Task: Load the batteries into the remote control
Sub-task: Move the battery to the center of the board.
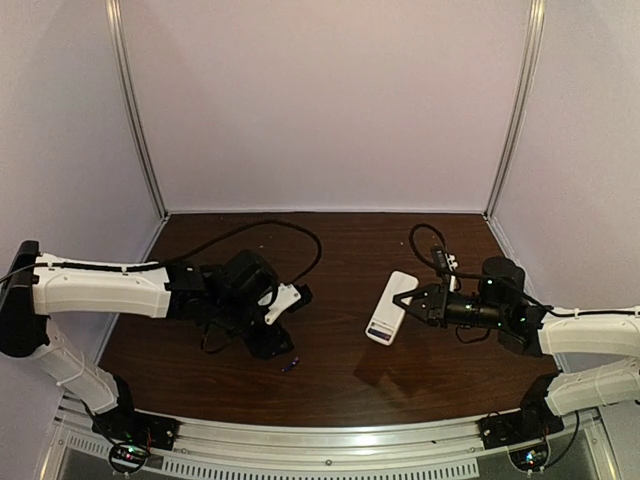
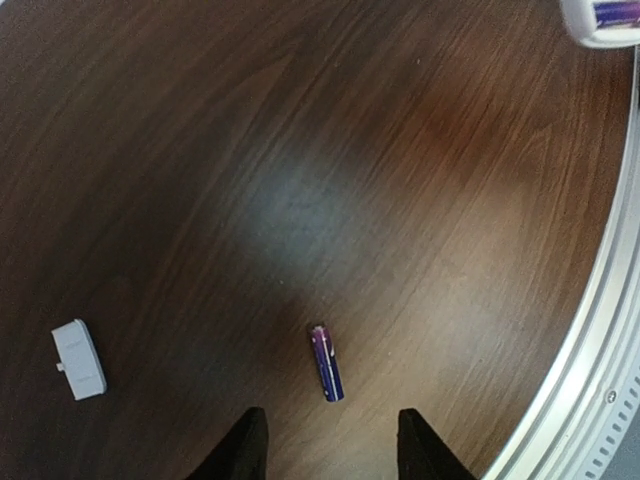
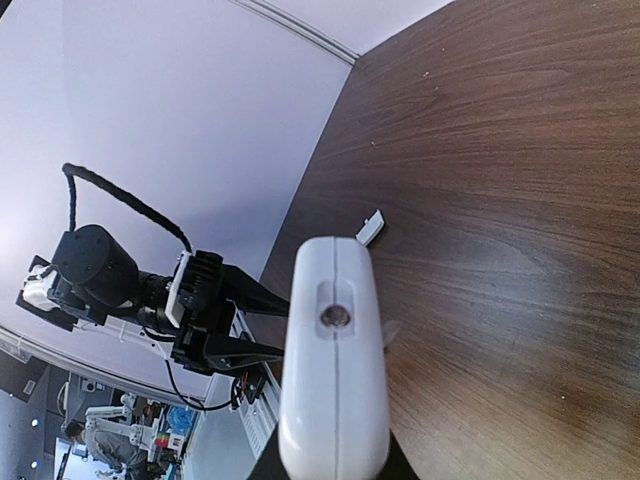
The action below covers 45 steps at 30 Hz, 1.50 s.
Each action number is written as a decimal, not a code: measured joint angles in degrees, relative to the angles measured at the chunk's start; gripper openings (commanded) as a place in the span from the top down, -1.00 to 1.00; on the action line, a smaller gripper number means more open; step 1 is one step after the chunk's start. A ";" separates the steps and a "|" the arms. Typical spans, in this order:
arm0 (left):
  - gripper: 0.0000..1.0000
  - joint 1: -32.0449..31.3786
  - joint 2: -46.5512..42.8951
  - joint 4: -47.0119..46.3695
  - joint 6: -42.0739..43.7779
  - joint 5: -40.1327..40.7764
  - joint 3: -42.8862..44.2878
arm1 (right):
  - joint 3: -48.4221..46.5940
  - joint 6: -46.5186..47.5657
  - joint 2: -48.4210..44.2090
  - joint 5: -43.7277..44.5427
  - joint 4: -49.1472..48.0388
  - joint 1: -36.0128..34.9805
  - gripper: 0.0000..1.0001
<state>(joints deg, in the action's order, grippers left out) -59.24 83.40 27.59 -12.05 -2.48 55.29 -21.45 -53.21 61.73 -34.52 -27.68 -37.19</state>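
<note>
My right gripper (image 1: 412,300) is shut on the white remote control (image 1: 392,307) and holds it above the table. In the right wrist view the remote (image 3: 333,360) shows end-on between the fingers. One purple-blue battery (image 2: 326,362) lies on the table, also seen in the top view (image 1: 290,365). My left gripper (image 2: 330,432) is open and empty, still well above this battery, fingers not yet around it. A second battery (image 2: 615,12) sits in the remote's open compartment (image 2: 600,25) at the top right of the left wrist view.
A small white battery cover (image 2: 78,358) lies on the dark wooden table left of the loose battery; it also shows in the right wrist view (image 3: 370,228). The metal front rail (image 2: 590,330) runs close to the battery. White walls enclose the table.
</note>
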 measured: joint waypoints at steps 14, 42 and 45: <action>0.39 0.00 8.83 8.26 -4.35 1.44 1.33 | 0.00 1.38 -1.68 0.00 3.30 1.22 1.00; 0.42 -0.13 17.59 8.31 -3.23 2.45 4.20 | 0.11 0.70 -4.55 -1.05 4.35 4.20 1.00; 0.42 -0.39 18.08 7.87 -2.91 1.38 4.39 | 0.42 0.48 -4.85 -1.11 4.35 4.22 1.00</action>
<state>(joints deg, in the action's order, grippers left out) -59.64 101.47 35.46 -14.96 -1.10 59.68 -21.04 -52.73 56.88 -35.64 -23.33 -32.97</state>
